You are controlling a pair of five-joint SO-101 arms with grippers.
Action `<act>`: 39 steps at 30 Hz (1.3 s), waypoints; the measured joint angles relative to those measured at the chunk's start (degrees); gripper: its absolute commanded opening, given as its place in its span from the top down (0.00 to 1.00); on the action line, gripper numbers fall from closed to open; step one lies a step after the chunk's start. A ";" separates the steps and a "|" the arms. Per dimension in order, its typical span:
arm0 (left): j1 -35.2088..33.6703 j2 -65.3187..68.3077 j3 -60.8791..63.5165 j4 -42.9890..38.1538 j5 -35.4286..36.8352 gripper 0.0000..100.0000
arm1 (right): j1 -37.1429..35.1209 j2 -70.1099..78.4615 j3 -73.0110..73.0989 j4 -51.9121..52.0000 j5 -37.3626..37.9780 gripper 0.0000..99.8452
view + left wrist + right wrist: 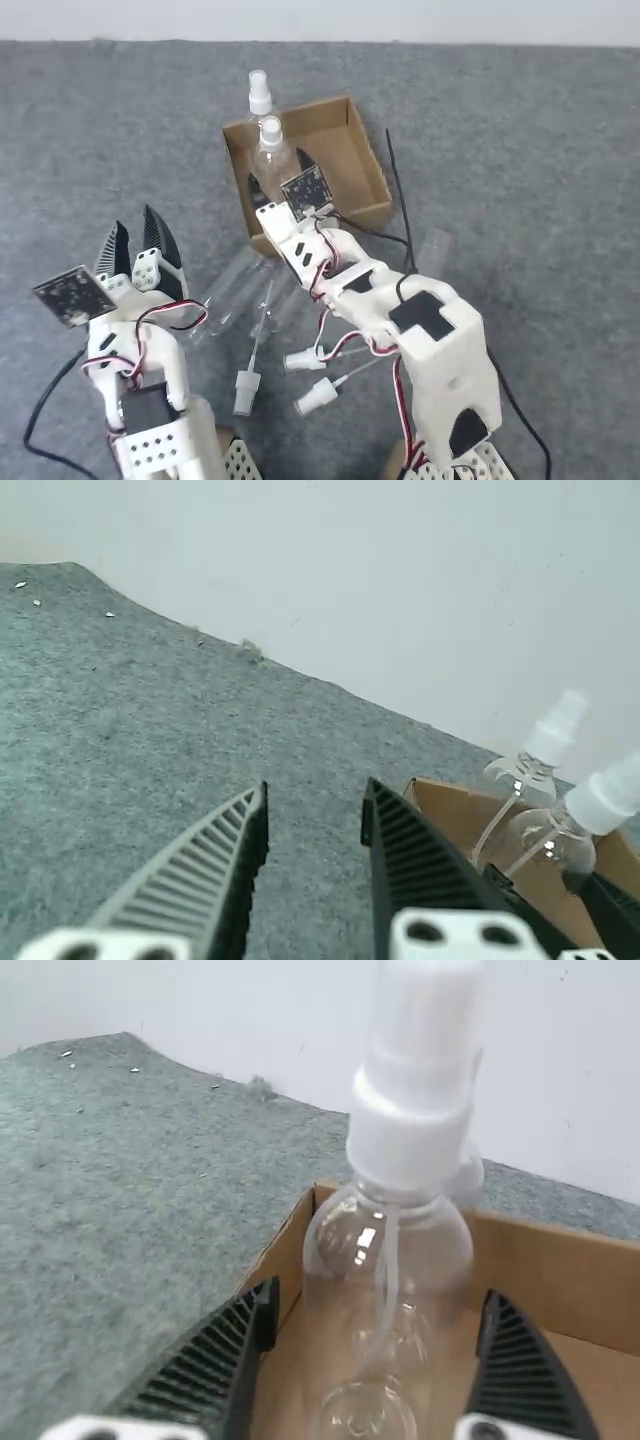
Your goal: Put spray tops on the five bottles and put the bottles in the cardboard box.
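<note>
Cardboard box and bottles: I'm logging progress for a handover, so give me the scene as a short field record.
box: brown cardboard box, open-topped, on grey felt table
in box: two capped clear plastic bottles, upright
loose tops: three white spray tops lying on the table
uncapped bottles: clear, lying near those tops, count unclear
right gripper: open, jaws either side of nearer boxed bottle
left gripper: open, empty

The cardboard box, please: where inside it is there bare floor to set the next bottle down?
The box's right half is bare, from the right gripper to the right wall. Its far-left corner is crowded: two capped bottles stand there, the open right gripper straddling the nearer.
</note>
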 measured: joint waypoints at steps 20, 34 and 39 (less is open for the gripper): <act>0.00 0.00 0.00 0.53 0.00 0.85 | 0.00 -11.43 6.51 9.93 0.00 0.74; 0.00 0.00 0.00 0.53 0.00 0.85 | 0.00 -26.11 13.19 22.51 -0.09 0.74; 0.00 0.00 0.00 0.53 0.00 0.85 | 0.09 -31.74 13.19 31.91 -0.09 0.74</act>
